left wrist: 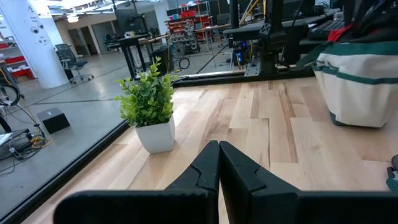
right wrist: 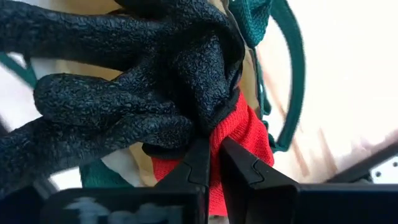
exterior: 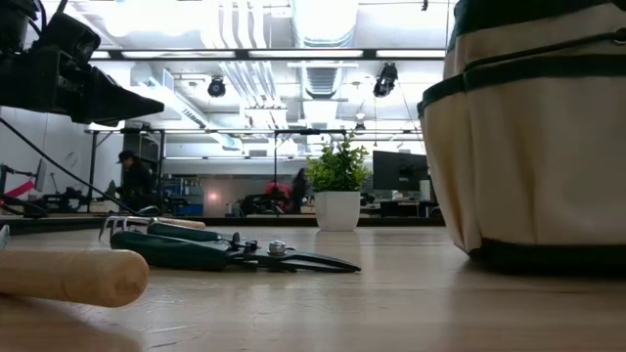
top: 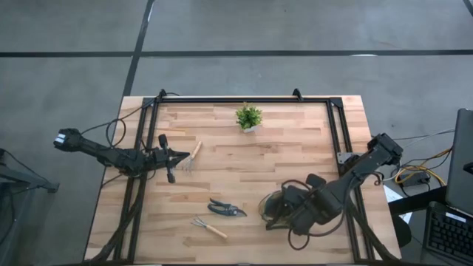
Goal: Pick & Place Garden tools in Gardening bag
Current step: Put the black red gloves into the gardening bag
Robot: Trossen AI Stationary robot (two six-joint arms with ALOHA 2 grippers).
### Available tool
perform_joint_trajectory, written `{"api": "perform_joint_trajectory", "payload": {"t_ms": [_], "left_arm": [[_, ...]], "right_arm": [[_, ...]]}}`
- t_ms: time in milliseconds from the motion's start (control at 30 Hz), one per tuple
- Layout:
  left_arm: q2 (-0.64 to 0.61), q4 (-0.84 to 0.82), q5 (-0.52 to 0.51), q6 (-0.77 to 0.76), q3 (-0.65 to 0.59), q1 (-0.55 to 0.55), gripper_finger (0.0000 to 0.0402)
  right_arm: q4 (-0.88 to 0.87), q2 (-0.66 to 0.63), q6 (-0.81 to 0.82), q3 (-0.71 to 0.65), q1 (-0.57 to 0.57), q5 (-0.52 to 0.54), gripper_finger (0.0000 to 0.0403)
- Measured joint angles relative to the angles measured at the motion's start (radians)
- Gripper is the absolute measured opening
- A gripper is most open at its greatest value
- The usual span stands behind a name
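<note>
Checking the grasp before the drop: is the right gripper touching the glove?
Touching. The right wrist view shows the right gripper shut on the glove, pinching its red cuff.

- We see bright, even overhead light; ceiling lamps (exterior: 323, 20) glare white in the low view.
- The near wooden handle (exterior: 68, 277) is out of focus.
- The glove (right wrist: 124, 93) fills the right wrist view, blurred at its edges.

Open wood mid-table between potted plant (top: 249, 117), shears (top: 225, 209) and bag (top: 275, 210).
</note>
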Motion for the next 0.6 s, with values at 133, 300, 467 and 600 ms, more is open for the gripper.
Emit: {"api": "perform_joint_trajectory", "payload": {"t_ms": [133, 300, 467, 600], "left_arm": [[0.0, 0.0, 0.0, 0.0, 0.0, 0.0, 0.0012], [0.0, 0.0, 0.0, 0.0, 0.0, 0.0, 0.0012], [0.0, 0.0, 0.0, 0.0, 0.0, 0.0, 0.0012], [0.0, 0.0, 0.0, 0.0, 0.0, 0.0, 0.0012]], "right_arm": [[0.006, -0.002, 0.001, -0.001, 0.0, 0.044, 0.0013], [0.097, -0.002, -0.031, -0.001, 0.0, 0.005, 0.0013], [0.172, -0.002, -0.104, -0.001, 0.0, -0.009, 0.0013], [0.154, -0.002, -0.097, -0.008, 0.0, -0.009, 0.0034]]}}
